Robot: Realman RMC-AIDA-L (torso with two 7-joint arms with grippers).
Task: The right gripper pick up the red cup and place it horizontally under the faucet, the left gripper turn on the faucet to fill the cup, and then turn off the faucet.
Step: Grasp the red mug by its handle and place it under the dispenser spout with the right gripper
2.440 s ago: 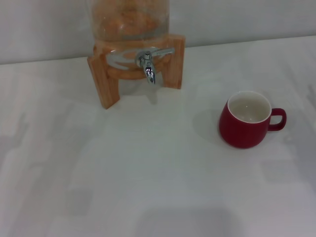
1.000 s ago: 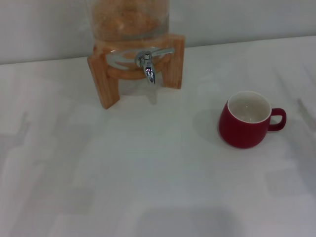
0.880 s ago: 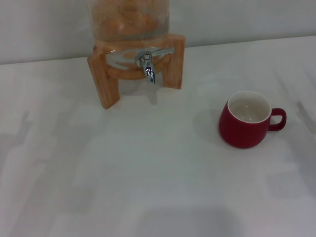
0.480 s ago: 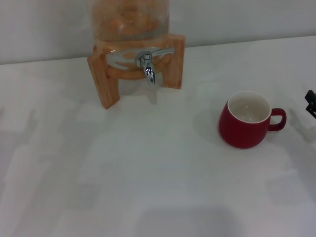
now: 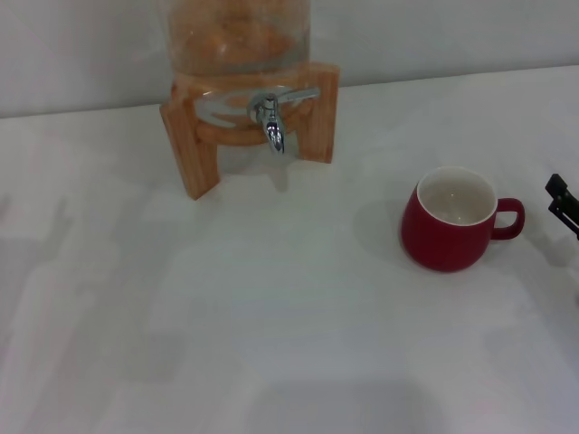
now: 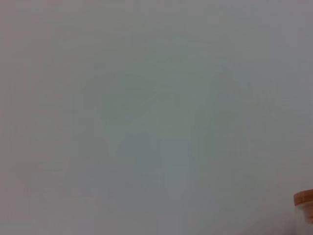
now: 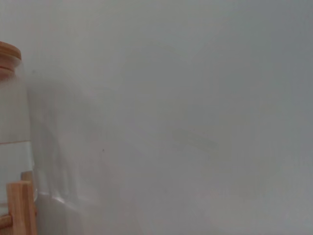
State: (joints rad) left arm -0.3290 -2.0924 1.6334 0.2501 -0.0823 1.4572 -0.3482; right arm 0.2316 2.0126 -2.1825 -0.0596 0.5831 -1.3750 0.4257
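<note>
Your right gripper sits just beside the red cup (handle side), ready to reach; I cannot tell how far its claw gapes.

— How are things arranged on the surface?

— A stand is set at the back, left of centre, just before the wall. A dispenser is carried in it, and the faucet is mounted on the dispenser's front, spout pointed down over the surface, lever turned to the right.

— And the cup?

— It is placed upright, to the right of the stand and nearer the front, well apart from the faucet. Its handle is turned to the right.

— Is any tool seen?

— The right tool is found at the right edge, near the cup's handle, not touching it.
</note>
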